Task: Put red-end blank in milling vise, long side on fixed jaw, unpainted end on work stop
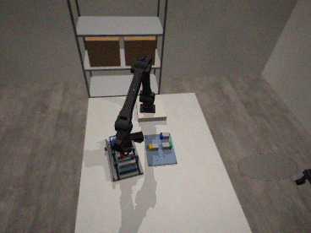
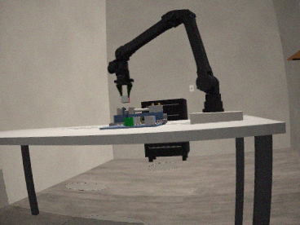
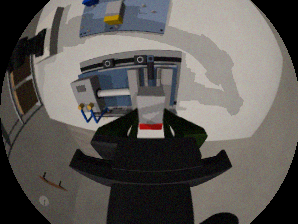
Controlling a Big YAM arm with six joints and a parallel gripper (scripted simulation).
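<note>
My gripper (image 2: 125,96) is shut on the grey blank with the red end (image 3: 150,111) and holds it in the air above the milling vise (image 1: 123,162). In the side view the blank (image 2: 125,98) hangs well clear of the vise (image 2: 140,115). In the wrist view the red end is near the fingers and the grey body points toward the blue plate's side. The vise's hoses (image 3: 89,113) are at its left end in the wrist view. The blank's red end also shows in the overhead view (image 1: 122,156).
A blue plate (image 1: 160,149) to the right of the vise carries three other blanks, with blue (image 1: 165,135), yellow (image 1: 154,146) and green (image 1: 167,144) ends. The arm's base block (image 1: 151,113) sits at the table's far side. A shelf stands behind the table.
</note>
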